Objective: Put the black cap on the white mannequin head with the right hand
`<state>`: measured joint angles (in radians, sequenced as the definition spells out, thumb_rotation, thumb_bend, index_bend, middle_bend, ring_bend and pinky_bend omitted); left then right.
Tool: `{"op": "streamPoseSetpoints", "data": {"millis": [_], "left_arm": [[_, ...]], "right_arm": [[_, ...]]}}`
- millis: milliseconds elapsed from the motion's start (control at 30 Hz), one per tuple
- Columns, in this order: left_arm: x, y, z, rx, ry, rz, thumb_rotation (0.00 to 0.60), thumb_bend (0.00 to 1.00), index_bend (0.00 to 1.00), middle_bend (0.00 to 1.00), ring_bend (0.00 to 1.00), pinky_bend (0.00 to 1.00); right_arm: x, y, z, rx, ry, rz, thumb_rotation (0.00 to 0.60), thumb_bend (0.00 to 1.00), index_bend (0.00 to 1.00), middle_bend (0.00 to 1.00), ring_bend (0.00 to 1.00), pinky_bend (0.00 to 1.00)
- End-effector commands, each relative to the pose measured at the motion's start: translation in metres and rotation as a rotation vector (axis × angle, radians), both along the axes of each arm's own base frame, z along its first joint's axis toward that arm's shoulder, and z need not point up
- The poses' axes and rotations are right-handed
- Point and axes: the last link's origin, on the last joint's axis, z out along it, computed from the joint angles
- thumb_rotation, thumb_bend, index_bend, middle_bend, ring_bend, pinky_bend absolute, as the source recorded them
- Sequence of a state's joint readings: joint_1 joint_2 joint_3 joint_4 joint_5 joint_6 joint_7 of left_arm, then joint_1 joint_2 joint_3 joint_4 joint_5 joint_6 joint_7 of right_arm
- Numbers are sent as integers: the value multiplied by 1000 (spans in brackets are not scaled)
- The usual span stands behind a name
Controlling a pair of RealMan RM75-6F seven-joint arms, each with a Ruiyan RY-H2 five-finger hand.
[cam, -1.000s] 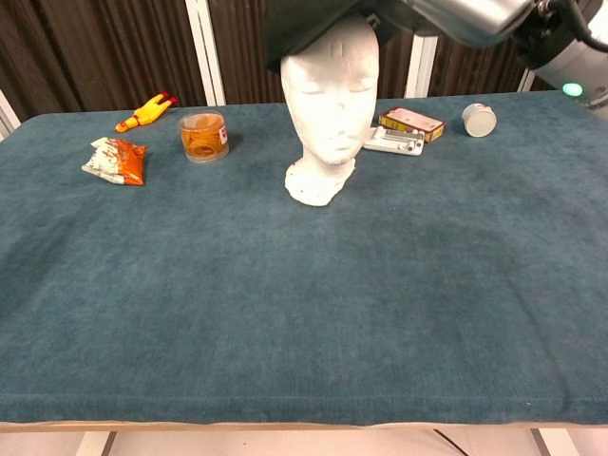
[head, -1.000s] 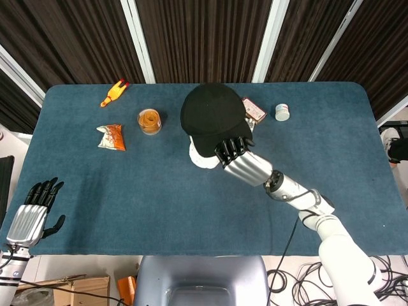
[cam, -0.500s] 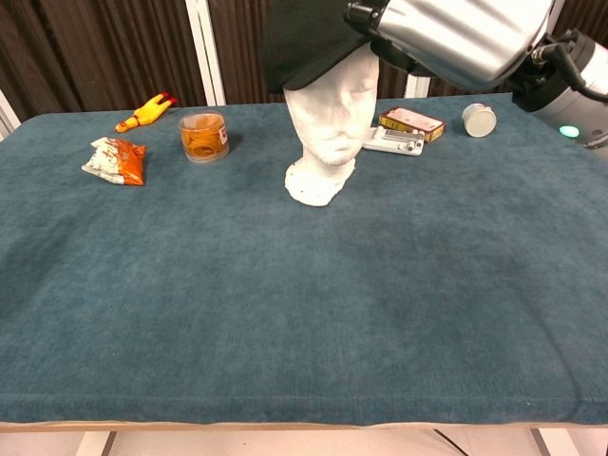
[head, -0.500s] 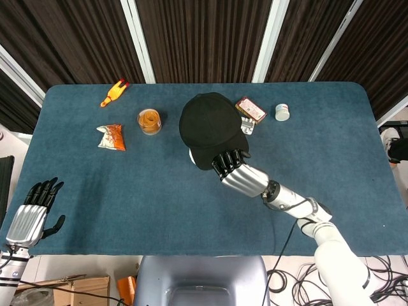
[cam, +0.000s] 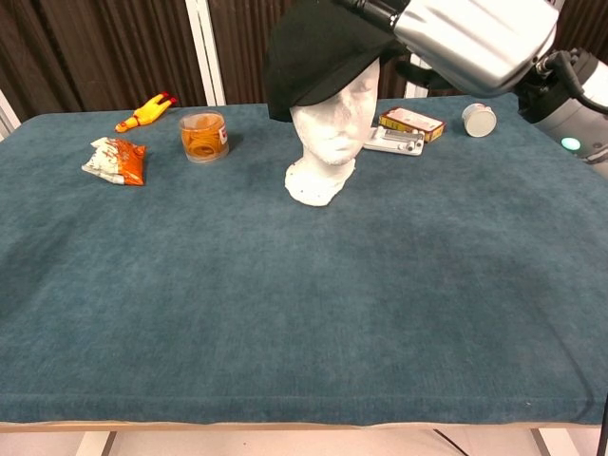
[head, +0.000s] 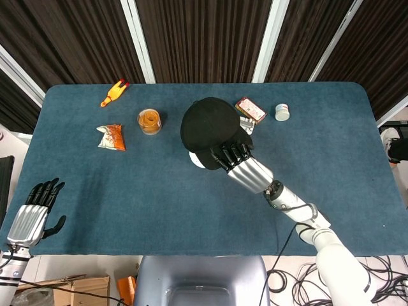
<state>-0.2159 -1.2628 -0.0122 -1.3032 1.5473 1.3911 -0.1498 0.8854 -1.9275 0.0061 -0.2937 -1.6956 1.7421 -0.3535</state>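
- Black cap (cam: 318, 52) sits atop white mannequin head (cam: 332, 119), mid-desk (head: 191, 204).
- Right hand (head: 237, 159): fingers (head: 226, 152) opening on cap's brim.
- Left hand (head: 32, 213): fingers apart, holding nothing, desk's near-left edge.

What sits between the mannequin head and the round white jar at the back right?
Chest view: a white stapler-like item and a red-topped box lie between mannequin head and jar.

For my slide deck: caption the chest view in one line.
Right hand releases the black cap onto the white mannequin head on a blue table.
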Motion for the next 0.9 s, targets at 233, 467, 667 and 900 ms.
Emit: {"op": "streamPoseSetpoints", "data": {"millis": [233, 467, 667, 900], "left_arm": [[0, 0, -1, -1, 2, 0, 600, 391, 0, 0, 0, 81], [-1, -3, 3, 10, 2, 5, 600, 390, 0, 0, 0, 80], [0, -6, 7, 41, 8, -4, 600, 389, 0, 0, 0, 39], [3, -17, 16, 88, 20, -17, 600, 390, 0, 0, 0, 34]], "right_arm": [[-11, 7, 2, 38, -35, -39, 600, 0, 0, 159, 223, 492], [-38, 52, 34, 102, -280, -70, 554, 0, 0, 58, 110, 354], [-94, 130, 101, 34, -552, -551, 542, 0, 0, 55, 77, 242], [-163, 216, 150, 271, -753, -1074, 600, 0, 0, 0, 0, 99]]}}
